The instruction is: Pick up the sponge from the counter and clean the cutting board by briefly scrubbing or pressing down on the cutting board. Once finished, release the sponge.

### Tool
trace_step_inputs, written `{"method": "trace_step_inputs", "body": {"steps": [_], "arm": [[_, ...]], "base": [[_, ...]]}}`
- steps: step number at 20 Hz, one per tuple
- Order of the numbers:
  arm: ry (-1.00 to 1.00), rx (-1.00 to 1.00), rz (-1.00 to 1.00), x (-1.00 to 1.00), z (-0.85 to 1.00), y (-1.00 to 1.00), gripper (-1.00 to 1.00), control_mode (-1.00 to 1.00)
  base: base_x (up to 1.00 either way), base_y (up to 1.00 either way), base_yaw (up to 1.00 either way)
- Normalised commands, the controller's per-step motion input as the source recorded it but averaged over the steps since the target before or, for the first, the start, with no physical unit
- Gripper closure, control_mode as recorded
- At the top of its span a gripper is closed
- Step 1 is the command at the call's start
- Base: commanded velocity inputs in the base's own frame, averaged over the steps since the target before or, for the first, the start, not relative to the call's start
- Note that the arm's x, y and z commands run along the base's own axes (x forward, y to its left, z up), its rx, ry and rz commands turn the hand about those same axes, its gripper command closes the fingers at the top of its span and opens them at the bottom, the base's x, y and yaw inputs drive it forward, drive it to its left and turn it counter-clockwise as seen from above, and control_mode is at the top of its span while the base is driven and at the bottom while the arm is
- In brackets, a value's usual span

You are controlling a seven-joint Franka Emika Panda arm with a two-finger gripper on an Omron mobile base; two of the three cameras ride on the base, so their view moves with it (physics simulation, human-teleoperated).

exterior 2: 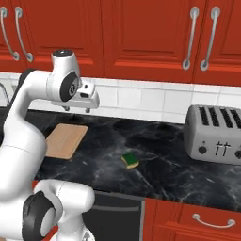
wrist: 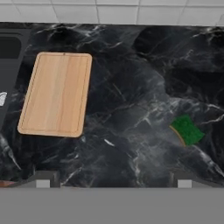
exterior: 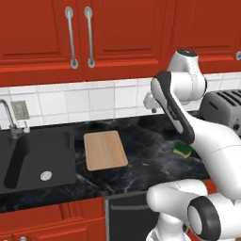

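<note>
We counted one sponge, green-topped over yellow, one tan cutting board; the gripper stood open, empty.

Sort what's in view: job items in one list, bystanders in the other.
Job: sponge, lying on the counter; cutting board; gripper, open, holding nothing.

Bystanders: toaster, sink, faucet, wall outlet, upper cabinets.

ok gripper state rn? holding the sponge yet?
Gripper: open, holding nothing, high above the counter. Sponge lies on the counter, apart from the cutting board.
</note>
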Motion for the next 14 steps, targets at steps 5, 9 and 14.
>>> {"method": "trace_step_inputs", "body": {"steps": [5, 9, 14], "arm": [[0.0, 0.0, 0.0, 0.0, 0.0, 0.0, -1.0, 1.0], [0.0, 0.0, 0.0, 0.0, 0.0, 0.0, -1.0, 1.0], [0.0, 0.0, 0.0, 0.0, 0.0, 0.0, -1.0, 1.0]], "base": [[0.25, 0.21, 0.0], [0.46, 0.0, 0.0], [0.53, 0.0, 0.0]]}}
